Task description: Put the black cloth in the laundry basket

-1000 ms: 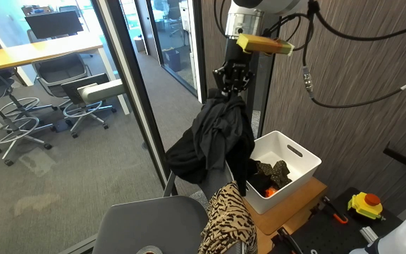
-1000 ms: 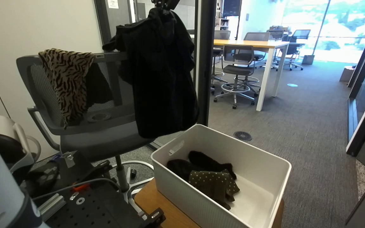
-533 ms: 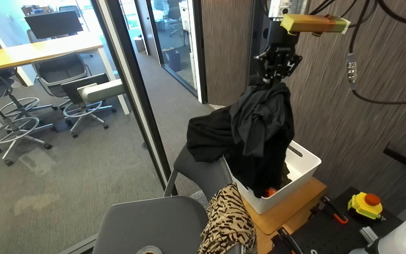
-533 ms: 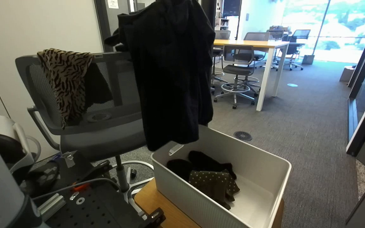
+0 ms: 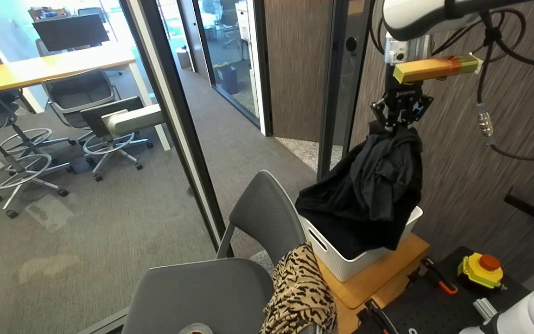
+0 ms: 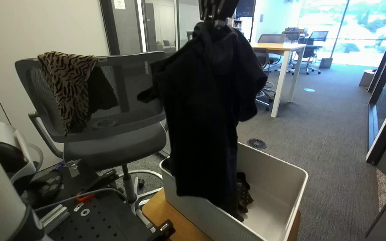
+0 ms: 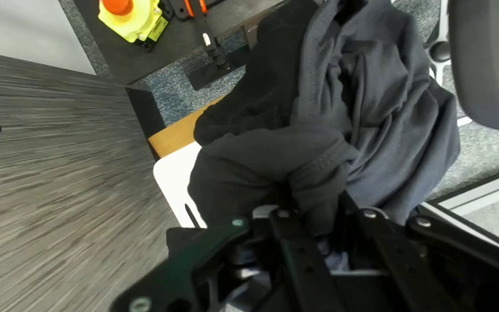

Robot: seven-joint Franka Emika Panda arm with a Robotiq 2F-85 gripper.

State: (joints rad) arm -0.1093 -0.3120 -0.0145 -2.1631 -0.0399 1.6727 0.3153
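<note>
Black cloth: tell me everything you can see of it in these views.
The black cloth is limp, matte fabric, apparently a garment, charcoal where light falls on it, with soft folds and what looks like stitching in the wrist view. The gripper pinches it at its bunched top; the rest hangs, wider below, with a small flap jutting out sideways. In both exterior views its lower part overlaps the white laundry basket. Whether it touches the basket or reaches inside, I can't tell.
</note>
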